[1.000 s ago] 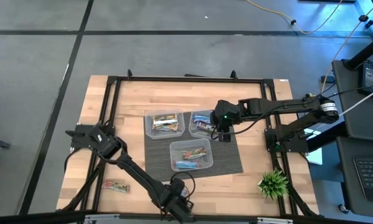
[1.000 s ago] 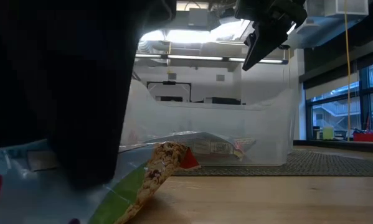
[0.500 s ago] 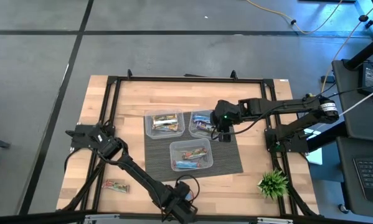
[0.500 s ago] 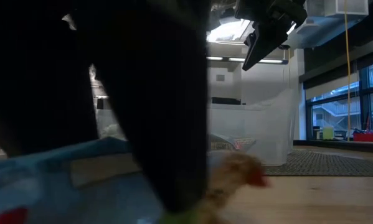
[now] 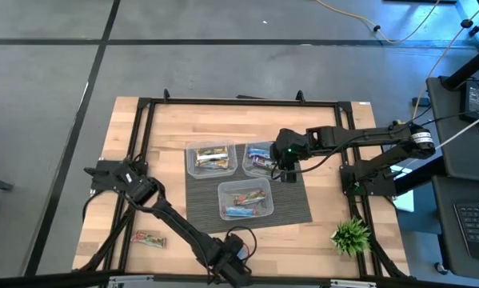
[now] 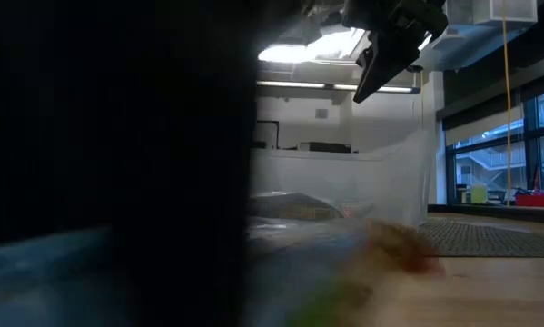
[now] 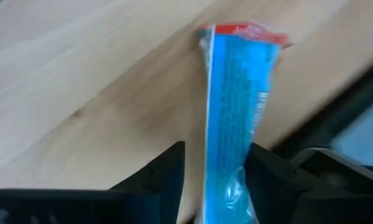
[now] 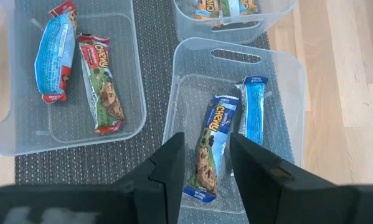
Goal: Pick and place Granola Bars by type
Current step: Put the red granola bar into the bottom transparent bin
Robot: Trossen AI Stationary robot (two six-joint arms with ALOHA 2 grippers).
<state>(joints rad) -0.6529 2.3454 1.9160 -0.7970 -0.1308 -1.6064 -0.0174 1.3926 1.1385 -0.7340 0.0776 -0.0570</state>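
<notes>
My left gripper (image 5: pixel 233 258) is at the table's near edge, shut on a blue granola bar with a red end (image 7: pixel 239 81). The low view shows that bar only as a blur (image 6: pixel 380 250) beside the dark arm. My right gripper (image 8: pixel 202 155) hangs open above the far right tub (image 8: pixel 236 124), where two blue bars lie flat. The near tub (image 8: pixel 68 81) holds a blue bar and a green-red one. The far left tub (image 5: pixel 211 158) holds more bars. One more bar (image 5: pixel 149 238) lies flat on the wood, near the left side. My left gripper pinches the blue bar between its two fingers (image 7: pixel 167 177) at one end (image 7: pixel 226 155). The bar's length runs forward out of the fingers, its red end farthest from them. Whether that far end rests on the wood cannot be told.
The three clear tubs stand on a dark grey mat (image 5: pixel 295 204) in the middle of the table. A small green plant (image 5: pixel 351 236) stands near the right near corner. A black frame (image 5: pixel 143 108) runs around the tabletop. Bare wood lies left of the mat.
My left gripper, shut on the bar, has moved a little toward the table's right along the near edge. In the low view the arm now covers more of the picture, and the bar's free end has shifted right.
</notes>
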